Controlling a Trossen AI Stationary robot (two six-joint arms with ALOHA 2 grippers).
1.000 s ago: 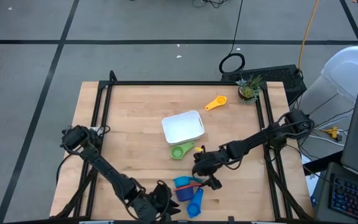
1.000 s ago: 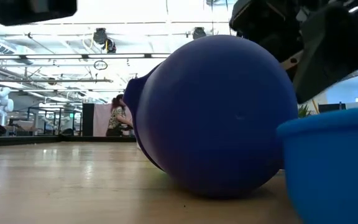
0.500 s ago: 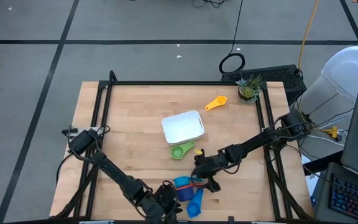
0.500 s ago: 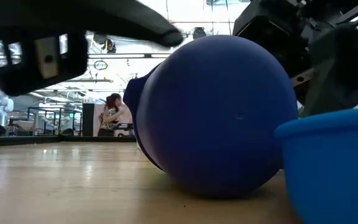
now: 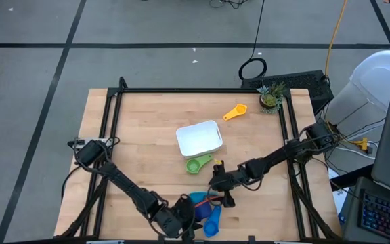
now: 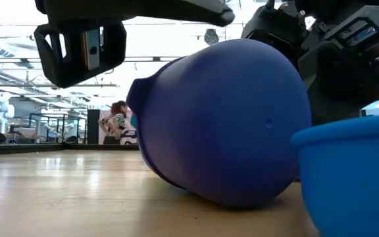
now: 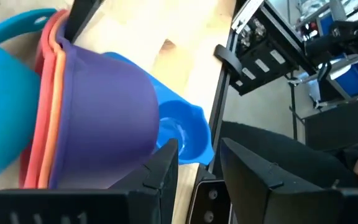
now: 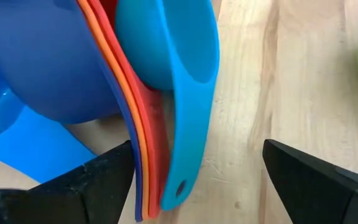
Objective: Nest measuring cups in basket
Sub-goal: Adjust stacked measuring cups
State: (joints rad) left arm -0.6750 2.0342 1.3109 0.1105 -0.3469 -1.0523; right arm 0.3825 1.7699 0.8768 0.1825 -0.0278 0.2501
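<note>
Measuring cups: dark blue cup (image 5: 196, 209), orange cup (image 8: 120, 112), light blue cup (image 8: 179, 56) stacked at table (image 5: 141, 129) front edge; no readable writing; right gripper (image 5: 222, 192) fingers spread around handles; left gripper (image 5: 185, 220) open beside stack; white basket (image 5: 199, 138) mid-table.

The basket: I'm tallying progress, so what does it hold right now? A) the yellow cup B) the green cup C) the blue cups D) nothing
D: in the high view the basket shows only bare white, with the green cup just outside it.
</note>
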